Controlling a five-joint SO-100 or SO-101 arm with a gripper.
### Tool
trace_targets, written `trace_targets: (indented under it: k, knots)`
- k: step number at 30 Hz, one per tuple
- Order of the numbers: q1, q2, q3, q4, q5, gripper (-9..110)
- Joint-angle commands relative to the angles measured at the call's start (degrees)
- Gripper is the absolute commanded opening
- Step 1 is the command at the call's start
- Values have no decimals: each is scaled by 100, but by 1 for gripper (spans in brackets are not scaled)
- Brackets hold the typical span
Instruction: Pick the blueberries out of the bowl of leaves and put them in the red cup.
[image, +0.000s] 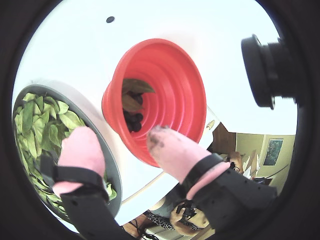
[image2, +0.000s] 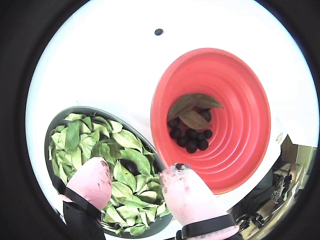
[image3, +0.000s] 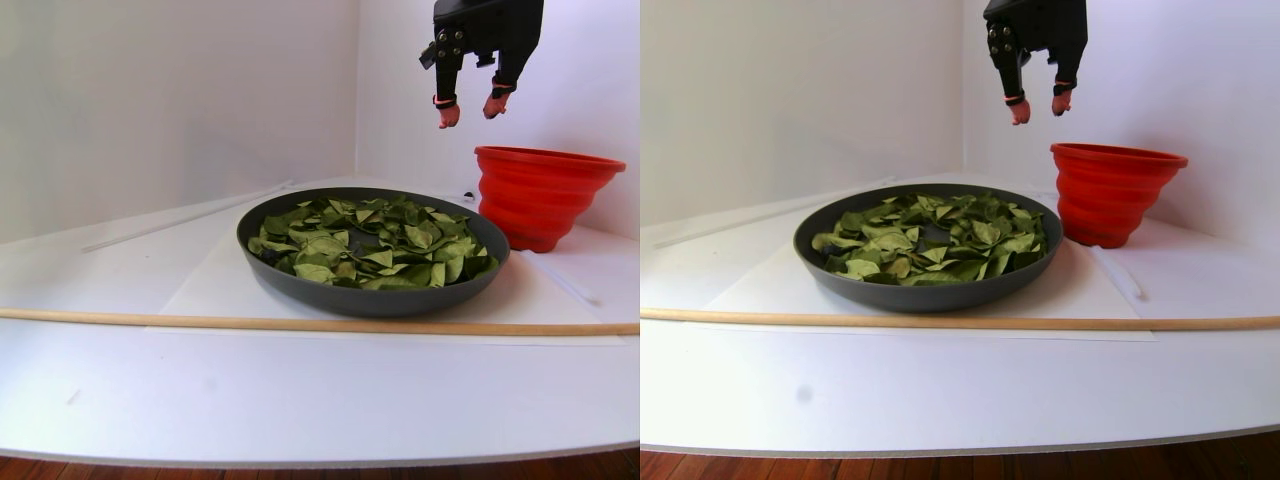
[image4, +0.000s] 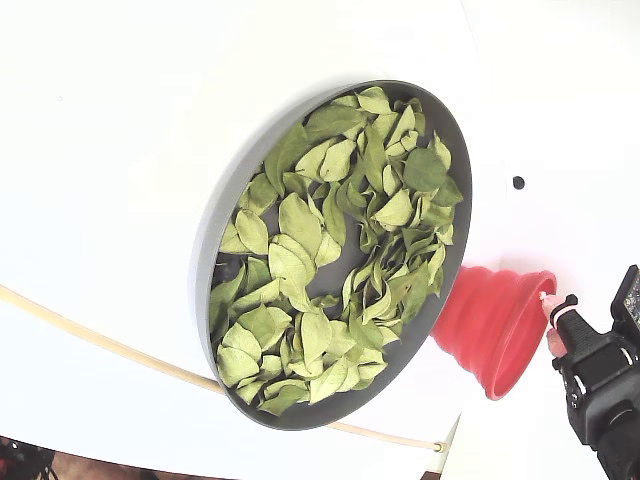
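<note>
Currently my hand (image2: 135, 177) hangs empty, fingers apart, high over where the bowl (image2: 50, 130) rim meets the red cup (image2: 240, 165). Blueberries (image2: 192, 140) sit in the upright cup, mouth up; one (image2: 129, 166) shows among the leaves (image2: 125, 140). Risk: pinching leaves along with it.

Stereo pair view: bowl (image3: 300, 285) of leaves (image3: 370, 240) mid-table; red cup (image3: 540, 200) just right, behind; blueberries (image2: 192, 140) in cup.
</note>
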Motion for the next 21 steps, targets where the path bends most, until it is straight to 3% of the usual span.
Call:
trace_targets:
  k: [1,21]
  knots:
    - [9,914,-18,9,53,18]
    - [-413,949,536,79,369,18]
